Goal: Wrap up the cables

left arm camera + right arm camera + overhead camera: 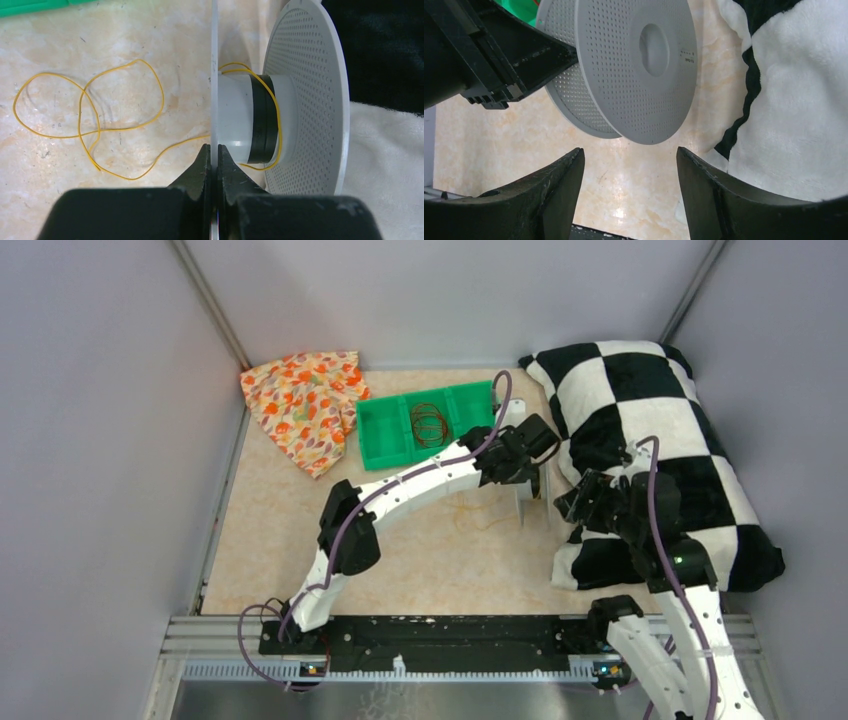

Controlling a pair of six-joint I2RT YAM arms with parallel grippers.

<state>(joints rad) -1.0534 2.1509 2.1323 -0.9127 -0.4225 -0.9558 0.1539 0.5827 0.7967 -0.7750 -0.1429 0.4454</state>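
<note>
A perforated grey spool (305,100) stands on edge on the table. My left gripper (214,150) is shut on the spool's thin near flange (214,75), one finger on each side. The thin yellow cable (90,115) lies in loose loops on the table to the left, and one strand (272,100) runs over the hub (240,120). In the top view the left gripper (525,455) holds the spool (533,495) beside the pillow. My right gripper (630,155) is open and holds nothing, just below the spool's outer flange (644,65) and apart from it.
A green tray (385,435) at the back holds another coil of wire (429,423). A floral cloth (305,405) lies at the back left. A black-and-white checkered pillow (650,440) fills the right side, close to the right gripper (572,505).
</note>
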